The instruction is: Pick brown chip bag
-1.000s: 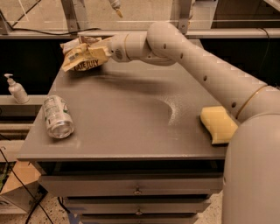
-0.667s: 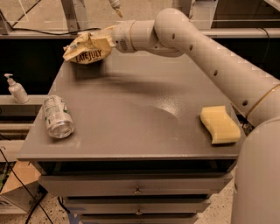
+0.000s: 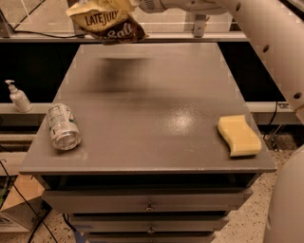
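The brown chip bag (image 3: 107, 21), cream and dark brown with "LATE JULY" lettering, hangs in the air above the far left part of the grey table (image 3: 152, 85). Its shadow falls on the tabletop below it. My gripper (image 3: 130, 4) is at the top edge of the view, shut on the bag's upper right side, and the bag and the frame edge hide most of it. My white arm (image 3: 256, 33) reaches in from the right.
A silver-green drink can (image 3: 63, 127) lies on its side near the table's left front. A yellow sponge (image 3: 239, 135) lies at the right front edge. A pump bottle (image 3: 18, 96) stands on a shelf to the left. Drawers (image 3: 149, 207) sit under the tabletop.
My gripper has lifted the chip bag off the far left of the table and raised it well above the surface. The can and sponge have not moved.
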Robot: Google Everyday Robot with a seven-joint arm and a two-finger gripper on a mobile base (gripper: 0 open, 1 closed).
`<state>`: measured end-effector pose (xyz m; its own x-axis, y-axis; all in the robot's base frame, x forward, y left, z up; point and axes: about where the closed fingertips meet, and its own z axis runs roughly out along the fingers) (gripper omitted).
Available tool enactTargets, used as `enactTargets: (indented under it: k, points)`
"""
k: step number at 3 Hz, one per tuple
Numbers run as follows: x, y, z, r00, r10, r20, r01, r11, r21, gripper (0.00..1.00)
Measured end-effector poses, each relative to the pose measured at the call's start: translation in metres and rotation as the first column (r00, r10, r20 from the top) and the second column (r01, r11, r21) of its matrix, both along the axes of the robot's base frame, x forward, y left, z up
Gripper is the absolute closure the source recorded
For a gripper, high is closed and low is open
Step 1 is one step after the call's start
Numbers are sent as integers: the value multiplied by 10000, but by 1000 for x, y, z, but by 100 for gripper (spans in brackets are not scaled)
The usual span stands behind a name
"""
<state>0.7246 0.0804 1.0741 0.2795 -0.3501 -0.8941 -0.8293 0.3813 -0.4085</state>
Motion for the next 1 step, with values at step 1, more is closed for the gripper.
enactTargets:
  k: [1]
  points:
    - [0,-6,11,9997,-90,211,92,9999,-81,100]
